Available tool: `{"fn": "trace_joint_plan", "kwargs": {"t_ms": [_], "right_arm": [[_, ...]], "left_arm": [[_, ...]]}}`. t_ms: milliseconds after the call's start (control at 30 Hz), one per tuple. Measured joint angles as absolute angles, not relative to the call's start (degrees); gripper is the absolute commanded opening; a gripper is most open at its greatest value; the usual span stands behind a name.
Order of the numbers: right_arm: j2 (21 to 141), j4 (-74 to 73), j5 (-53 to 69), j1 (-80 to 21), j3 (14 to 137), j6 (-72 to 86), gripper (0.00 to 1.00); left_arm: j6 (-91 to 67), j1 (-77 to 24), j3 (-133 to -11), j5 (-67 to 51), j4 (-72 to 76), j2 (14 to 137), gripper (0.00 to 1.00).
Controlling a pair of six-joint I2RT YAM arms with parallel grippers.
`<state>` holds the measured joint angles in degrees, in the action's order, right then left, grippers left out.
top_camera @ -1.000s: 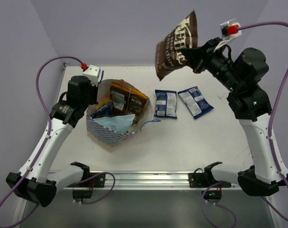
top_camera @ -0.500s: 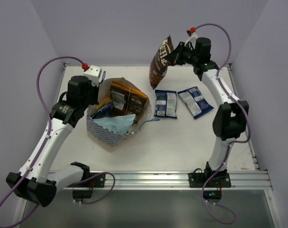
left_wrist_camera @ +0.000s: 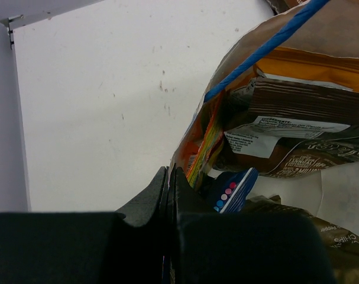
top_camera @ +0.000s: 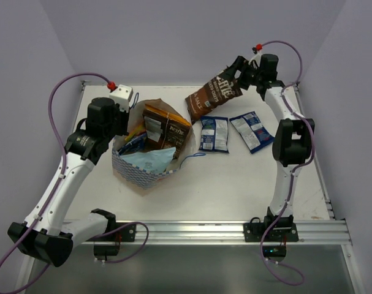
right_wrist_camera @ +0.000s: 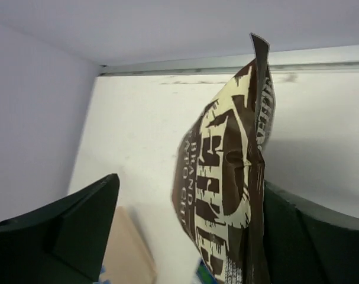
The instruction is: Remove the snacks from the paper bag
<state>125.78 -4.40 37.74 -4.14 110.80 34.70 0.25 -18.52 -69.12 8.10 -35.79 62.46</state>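
Jaws of right gripper (top_camera: pixel 237 68) spread, brown chip bag (top_camera: pixel 213 95) leaning against one; left gripper (left_wrist_camera: pixel 170 177) apparently pinches paper bag (top_camera: pixel 136 173) rim.

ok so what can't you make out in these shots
- How much is left in the paper bag: in the top view the upper packets cover anything below, and the left wrist view cuts the bag off at the frame edge.
- Whether the brown chip bag touches the table: the top view gives no height, and the right wrist view cuts off its bottom.
- Print on the blue packets: too small in the top view.
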Motion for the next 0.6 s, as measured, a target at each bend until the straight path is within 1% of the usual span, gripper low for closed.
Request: {"fn": "trace_joint_plan", "kwargs": {"t_ms": [67, 200, 300, 367, 500, 600], "right_arm": [[125.60, -8.38, 34.15, -2.20, 111.39, 31.62, 0.99], [123.70, -17.93, 23.44, 0.12, 111.81, 25.78, 0.99], [119.33, -23.66, 16.51, -0.27, 111.02, 21.91, 0.99], [113.38, -25.28, 12.91, -1.45, 108.29, 19.09, 0.99], [96.53, -26.09, 11.18, -8.12, 100.01, 11.97, 0.99], [85.76, -25.61, 12.05, -19.03, 97.17, 5.80, 0.98]], "left_arm": [[0.27, -18.52, -69.12, 7.86, -35.77, 62.46, 0.00], [0.27, -18.52, -69.12, 7.66, -35.77, 62.46, 0.00], [0.27, -18.52, -69.12, 7.62, -35.77, 62.43, 0.00], [0.27, -18.52, -69.12, 7.60, -35.77, 62.41, 0.00], [0.30, -18.52, -69.12, 7.44, -35.77, 62.24, 0.00], [0.71, -18.52, -69.12, 7.42, -35.77, 62.19, 0.00]]}}
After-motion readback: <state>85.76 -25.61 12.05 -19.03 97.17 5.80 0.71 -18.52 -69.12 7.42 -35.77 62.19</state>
